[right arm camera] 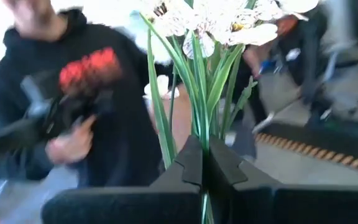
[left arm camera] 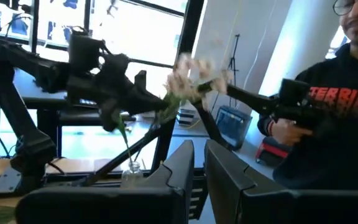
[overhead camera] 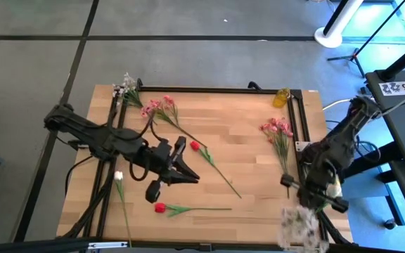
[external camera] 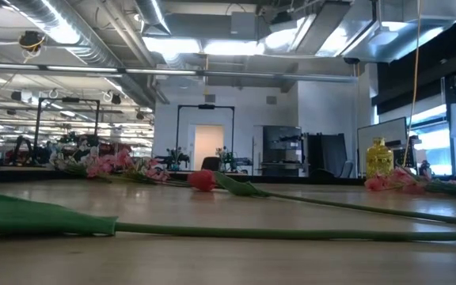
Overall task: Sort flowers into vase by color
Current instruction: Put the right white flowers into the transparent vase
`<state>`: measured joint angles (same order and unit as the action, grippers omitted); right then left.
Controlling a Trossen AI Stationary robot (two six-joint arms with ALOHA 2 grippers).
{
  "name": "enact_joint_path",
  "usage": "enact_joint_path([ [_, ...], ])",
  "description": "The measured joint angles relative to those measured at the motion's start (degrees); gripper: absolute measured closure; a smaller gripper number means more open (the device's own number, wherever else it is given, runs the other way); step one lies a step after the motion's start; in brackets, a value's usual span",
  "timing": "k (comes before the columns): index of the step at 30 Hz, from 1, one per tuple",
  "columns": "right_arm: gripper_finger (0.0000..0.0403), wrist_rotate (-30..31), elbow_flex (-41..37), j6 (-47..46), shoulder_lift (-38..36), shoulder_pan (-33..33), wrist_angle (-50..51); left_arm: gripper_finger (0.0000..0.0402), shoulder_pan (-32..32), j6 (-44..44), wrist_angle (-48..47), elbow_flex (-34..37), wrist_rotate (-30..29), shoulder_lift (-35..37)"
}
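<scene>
My right pincer was clamped on the green stems of a spray of tiny white artificial blossoms, held over the wooden worktop's near right corner. My left pincer, nearly closed and empty, hovered mid-worktop between two red tulips. A small yellow vase stood at the far right corner.
</scene>
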<state>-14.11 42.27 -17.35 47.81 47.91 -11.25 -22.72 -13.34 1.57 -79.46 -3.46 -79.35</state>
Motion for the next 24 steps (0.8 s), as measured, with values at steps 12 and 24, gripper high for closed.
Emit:
enact_joint_path([
  [12,0.0401,0.02,-4.66,-1.95,0.03,4.64,-2.57,0.0365,1.42,0.24,0.98,0.00,-0.49,-1.06],
  [24,0.0402,5.59,-6.81,-5.24,-0.52,9.48,-3.16,0.0365,4.32,0.22,1.13,0.00,-1.98,-1.79],
])
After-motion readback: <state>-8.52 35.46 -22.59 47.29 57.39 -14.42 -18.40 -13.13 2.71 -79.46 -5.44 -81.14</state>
